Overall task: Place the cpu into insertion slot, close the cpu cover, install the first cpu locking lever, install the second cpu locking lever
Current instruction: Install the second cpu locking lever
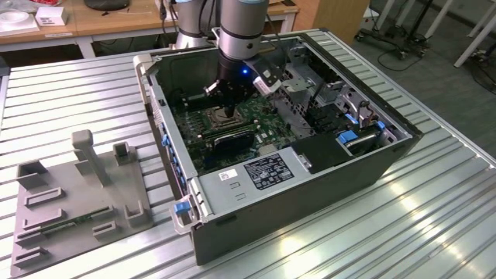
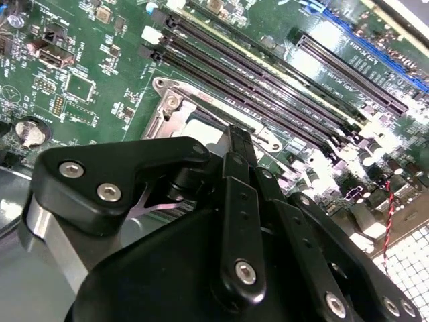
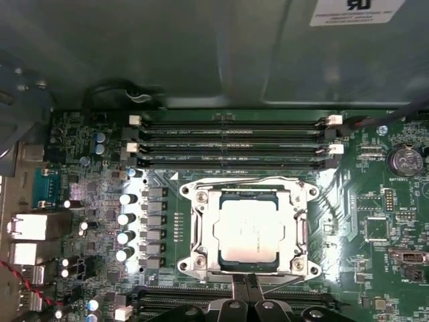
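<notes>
Ridged metal slats form the surface (image 1: 434, 192) carrying an open computer case (image 1: 310, 174), with wooden desks across the upper left of the exterior view and chair legs at the upper right. At the centre of that frame the arm's pincer (image 1: 230, 111) reaches down into the case, its tips just at the near edge of the insertion slot (image 1: 225, 118). In the first wrist view the pincer's fingers (image 3: 247, 290) appear pressed together with nothing between them, low in the frame, touching or nearly touching the socket's lower rim.

The cpu (image 3: 249, 230) lies flat in the insertion slot at the middle of that frame, so the first step looks done. The cpu cover (image 3: 298, 231) appears folded down around the chip, its silver frame level with the socket. Whether either locking lever is latched cannot be told; a thin wire runs along the socket's upper edge, and the work seems to stand at the lever stage.

Outward, long black memory slots (image 3: 231, 141) sit above the socket on the green circuit board (image 3: 375, 268). A grey fixture plate (image 1: 74, 200) rests at the exterior view's lower left.
</notes>
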`<control>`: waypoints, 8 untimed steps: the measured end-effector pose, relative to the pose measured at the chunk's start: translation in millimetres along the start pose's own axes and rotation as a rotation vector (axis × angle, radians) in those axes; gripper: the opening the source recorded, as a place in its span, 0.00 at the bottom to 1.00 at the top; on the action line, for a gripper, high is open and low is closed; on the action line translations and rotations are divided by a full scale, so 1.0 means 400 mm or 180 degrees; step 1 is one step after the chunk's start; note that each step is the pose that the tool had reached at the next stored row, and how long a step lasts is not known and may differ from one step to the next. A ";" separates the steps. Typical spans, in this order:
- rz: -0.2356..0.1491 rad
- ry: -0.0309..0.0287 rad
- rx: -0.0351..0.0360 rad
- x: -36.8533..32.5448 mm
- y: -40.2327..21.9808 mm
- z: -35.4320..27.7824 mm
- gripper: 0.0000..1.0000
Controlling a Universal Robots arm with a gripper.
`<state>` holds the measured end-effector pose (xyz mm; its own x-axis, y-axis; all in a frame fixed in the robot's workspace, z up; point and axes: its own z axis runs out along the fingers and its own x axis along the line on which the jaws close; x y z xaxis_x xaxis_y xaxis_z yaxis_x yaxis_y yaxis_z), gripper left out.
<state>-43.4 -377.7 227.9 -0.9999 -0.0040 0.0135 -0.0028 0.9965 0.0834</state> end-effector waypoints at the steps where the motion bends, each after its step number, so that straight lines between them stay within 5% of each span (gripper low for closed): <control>1: 0.0000 -0.0002 0.0003 0.002 0.000 0.000 0.11; 8: 0.0000 -0.0009 0.0022 0.007 -0.012 -0.001 0.11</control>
<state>-46.1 -382.5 227.8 -0.9999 -0.0037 0.0108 -0.0029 0.9971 0.0764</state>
